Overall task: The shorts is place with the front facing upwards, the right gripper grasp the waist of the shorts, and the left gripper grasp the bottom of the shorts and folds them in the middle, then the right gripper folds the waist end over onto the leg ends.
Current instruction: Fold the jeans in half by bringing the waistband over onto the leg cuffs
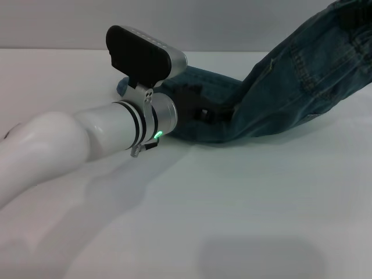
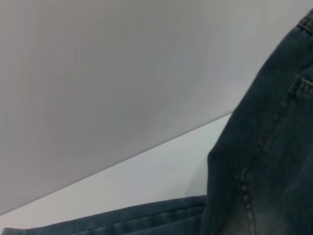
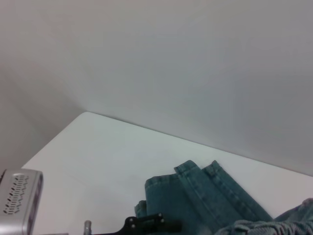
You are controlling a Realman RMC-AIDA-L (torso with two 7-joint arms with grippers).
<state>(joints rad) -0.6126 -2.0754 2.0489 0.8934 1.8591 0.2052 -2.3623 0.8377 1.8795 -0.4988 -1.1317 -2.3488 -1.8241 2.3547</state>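
Shorts (image 1: 273, 87) lie on the surface (image 1: 232, 203), waist end raised toward upper right, so the final fold looks underway. Left end effector (image 1: 200, 110) sits at the leg ends; grip unclear. Next: lay waist over legs.

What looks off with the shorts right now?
The shorts are not flat: the right side rises off the table toward the upper right corner of the head view, while the left part lies bunched by the left gripper. The right gripper is partly in view. That fits mid-fold; no damage shows.
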